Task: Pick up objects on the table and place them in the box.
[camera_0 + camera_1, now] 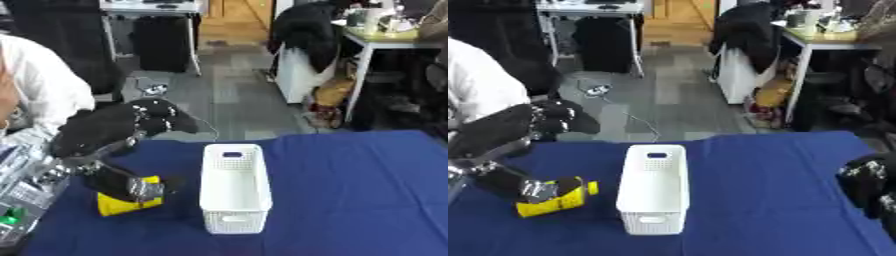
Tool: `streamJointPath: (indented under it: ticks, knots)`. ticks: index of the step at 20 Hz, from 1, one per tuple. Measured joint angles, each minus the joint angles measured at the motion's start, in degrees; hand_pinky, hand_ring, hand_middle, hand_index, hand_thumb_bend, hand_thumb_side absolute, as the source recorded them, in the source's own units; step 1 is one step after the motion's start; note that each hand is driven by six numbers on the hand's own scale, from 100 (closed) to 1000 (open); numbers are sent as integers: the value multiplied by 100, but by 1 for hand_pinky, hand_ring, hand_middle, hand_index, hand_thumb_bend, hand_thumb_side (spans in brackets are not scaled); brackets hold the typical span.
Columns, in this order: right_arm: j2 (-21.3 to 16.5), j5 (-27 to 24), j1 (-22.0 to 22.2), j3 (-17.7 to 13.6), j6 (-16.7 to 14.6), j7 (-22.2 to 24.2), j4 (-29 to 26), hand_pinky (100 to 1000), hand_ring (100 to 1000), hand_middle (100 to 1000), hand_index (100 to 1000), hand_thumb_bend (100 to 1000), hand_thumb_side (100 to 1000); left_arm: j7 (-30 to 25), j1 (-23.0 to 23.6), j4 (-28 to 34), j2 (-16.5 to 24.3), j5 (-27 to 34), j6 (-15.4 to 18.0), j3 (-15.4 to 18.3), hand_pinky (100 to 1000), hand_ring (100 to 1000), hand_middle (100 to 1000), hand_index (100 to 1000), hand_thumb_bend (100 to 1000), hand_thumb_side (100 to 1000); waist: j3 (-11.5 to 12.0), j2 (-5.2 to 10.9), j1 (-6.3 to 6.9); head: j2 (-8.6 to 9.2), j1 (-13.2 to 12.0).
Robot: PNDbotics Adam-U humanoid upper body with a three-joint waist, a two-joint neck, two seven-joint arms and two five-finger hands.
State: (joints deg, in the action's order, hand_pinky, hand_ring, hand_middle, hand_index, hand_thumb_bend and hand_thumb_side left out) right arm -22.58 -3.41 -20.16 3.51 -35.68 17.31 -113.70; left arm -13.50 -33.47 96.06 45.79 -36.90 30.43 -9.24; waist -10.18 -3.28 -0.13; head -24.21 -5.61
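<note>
The long plastic box point(234, 190) is white all over, with a pattern of tiny holes on its short front wall. It sits on a dark blue table cloth point(359, 190). The bottle lying on its side point(557, 197) is bright yellow, and the robot's left hand point(122, 127) above it is black.

The left hand point(118, 130) reaches over the blue counter point(350, 190), fingers open, thumb above a yellow bottle point(122, 202) lying on its side. A white box point(234, 187) stands just beside the bottle.
</note>
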Motion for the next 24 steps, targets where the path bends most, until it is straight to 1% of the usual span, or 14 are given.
streamJointPath:
  ticks: [1, 2, 3, 4, 5, 6, 7, 9, 11, 13, 15, 16, 18, 24]
  knots:
    - [-1, -1, 1, 0, 10, 12, 0, 108, 100, 206, 147, 100, 816, -25, -85, -124, 47, -138, 18, -42, 671, 505, 654, 872, 460, 863, 0, 9, 8, 39, 4]
    - [-3, -1, 4, 1, 15, 18, 0, 108, 100, 206, 144, 100, 816, -63, -173, -255, 93, -305, 27, -83, 659, 494, 646, 872, 456, 855, 0, 10, 13, 81, 39]
    - [-8, -2, 15, 2, 22, 26, 0, 108, 128, 206, 169, 100, 817, -106, -261, -389, 124, -489, 33, -120, 756, 577, 686, 869, 489, 897, 0, 10, 14, 118, 54]
    - [-20, -2, 19, 2, 30, 37, 0, 108, 121, 206, 163, 100, 817, -159, -349, -522, 154, -691, 37, -159, 742, 556, 678, 870, 482, 891, 0, 10, 15, 151, 68]
    - [-25, -2, 19, 2, 33, 47, 0, 109, 155, 206, 190, 100, 818, -210, -429, -649, 176, -898, 41, -198, 808, 822, 777, 871, 524, 949, 0, 10, 18, 181, 98]
    - [-29, -2, 19, 4, 37, 59, 0, 109, 167, 206, 200, 100, 818, -278, -492, -784, 195, -1122, 40, -242, 834, 912, 824, 871, 543, 968, 0, 10, 27, 204, 103]
    - [-38, -2, 20, 7, 42, 68, 0, 109, 190, 207, 207, 100, 820, -359, -562, -924, 197, -1357, 38, -288, 881, 982, 862, 877, 552, 996, 1, 10, 36, 228, 112]
    - [-43, -2, 23, 16, 52, 81, 0, 110, 216, 207, 212, 100, 821, -533, -706, -1212, 195, -1784, 41, -378, 926, 1000, 878, 886, 579, 1000, 0, 10, 44, 244, 147]
    - [-43, 1, 24, 19, 66, 97, 0, 110, 222, 208, 214, 100, 821, -712, -790, -1512, 187, -2137, 69, -449, 936, 1000, 885, 890, 625, 1000, -6, 10, 43, 276, 149]
    - [-43, 4, 25, 21, 76, 106, 0, 110, 222, 208, 211, 100, 822, -863, -851, -1791, 174, -2430, 121, -502, 951, 1000, 884, 885, 731, 1000, -26, 10, 43, 276, 143]
    - [-43, 4, 26, 33, 84, 114, 0, 110, 221, 209, 204, 100, 822, -945, -914, -2024, 134, -2700, 180, -541, 955, 1000, 881, 880, 781, 1000, -35, 10, 45, 250, 80]
    - [-43, 1, 26, 34, 88, 118, 0, 110, 221, 209, 206, 100, 823, -954, -945, -2116, 131, -2828, 204, -559, 956, 1000, 880, 880, 792, 1000, -40, 10, 45, 223, 38]
    - [-42, -3, 26, 35, 97, 127, 0, 110, 220, 209, 213, 100, 824, -917, -1012, -2267, 128, -3086, 242, -565, 961, 1000, 879, 879, 844, 1000, -49, 10, 46, 218, -12]
    - [-42, -44, 26, 35, 117, 163, 0, 111, 221, 209, 216, 100, 825, -845, -1243, -2781, 23, -3905, 309, -628, 977, 1000, 890, 883, 916, 1000, -64, 10, 48, 174, -71]
